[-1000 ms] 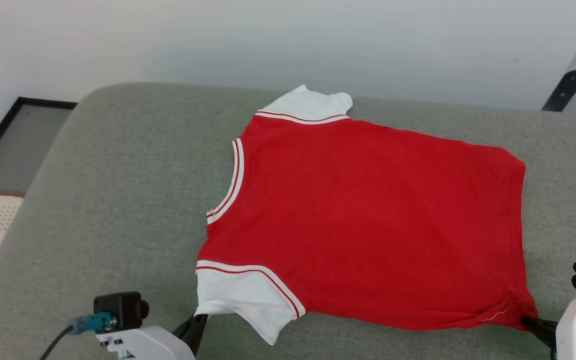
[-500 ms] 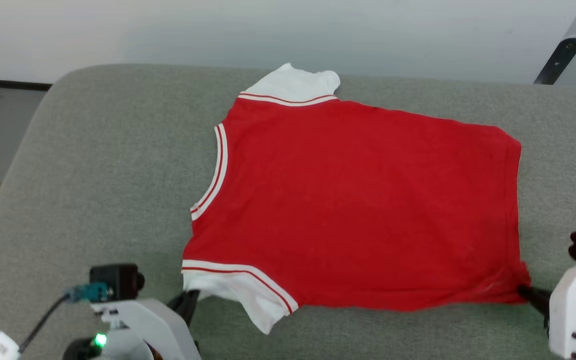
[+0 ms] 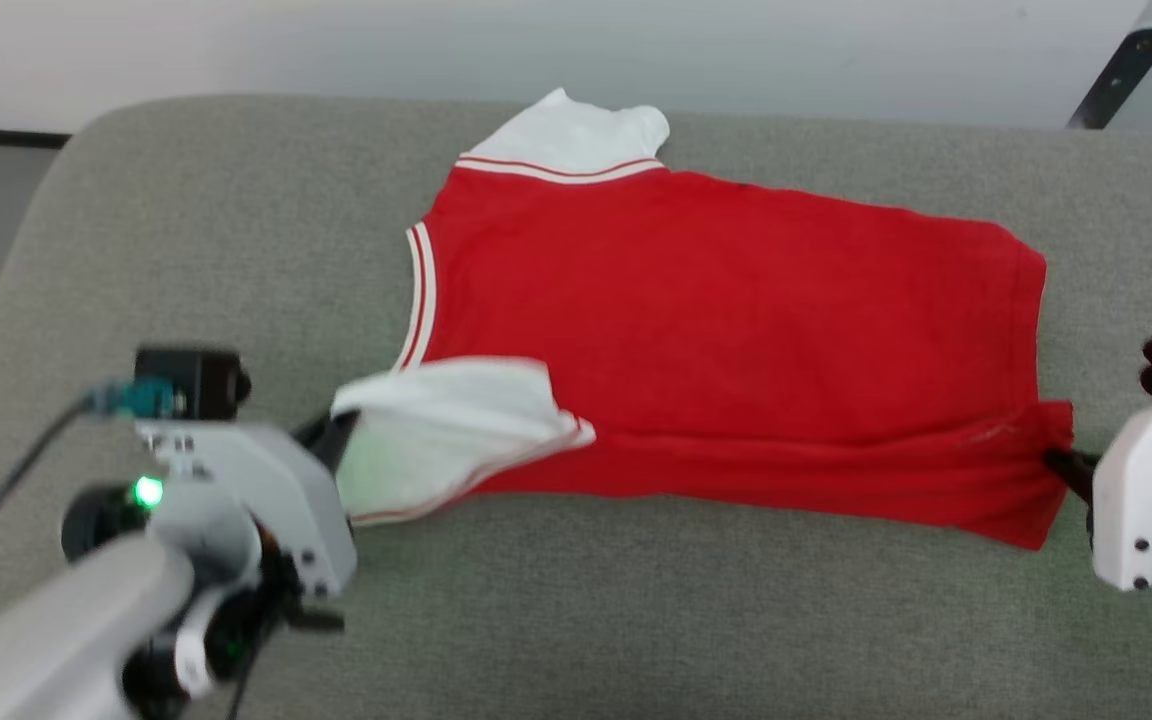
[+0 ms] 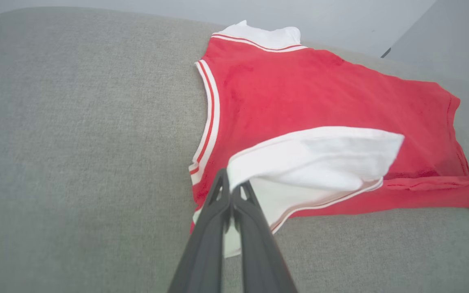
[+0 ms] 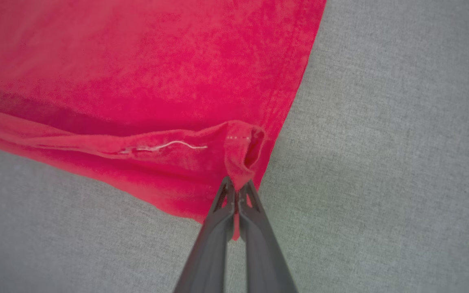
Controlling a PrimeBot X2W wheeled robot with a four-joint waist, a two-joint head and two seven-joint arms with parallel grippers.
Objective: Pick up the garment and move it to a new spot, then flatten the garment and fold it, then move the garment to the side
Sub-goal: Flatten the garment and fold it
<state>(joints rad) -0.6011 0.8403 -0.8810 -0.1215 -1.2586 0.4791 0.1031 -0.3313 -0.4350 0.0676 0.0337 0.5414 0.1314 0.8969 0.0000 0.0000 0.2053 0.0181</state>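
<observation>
**Red jersey pinched at sleeve and hem corner**

Red side up, the garment (image 3: 716, 300) lay spread across the middle of the grey upholstered bench (image 3: 236, 250). Its neck opening faced the left of the head frame and its hem the right. At the lower left of that frame, the left gripper (image 4: 229, 186) was closed on the edge of the near white sleeve (image 4: 320, 158), which was raised and turned over the red body. At the right edge, the right gripper (image 5: 237, 185) was clamped on the near hem corner (image 5: 242, 154), bunching it into a small loop. A long fold (image 3: 786, 470) ran along the near edge between the two grips. The far white sleeve (image 3: 576, 135) lay flat near the bench's upper edge, below a pale wall (image 3: 536, 40).
</observation>
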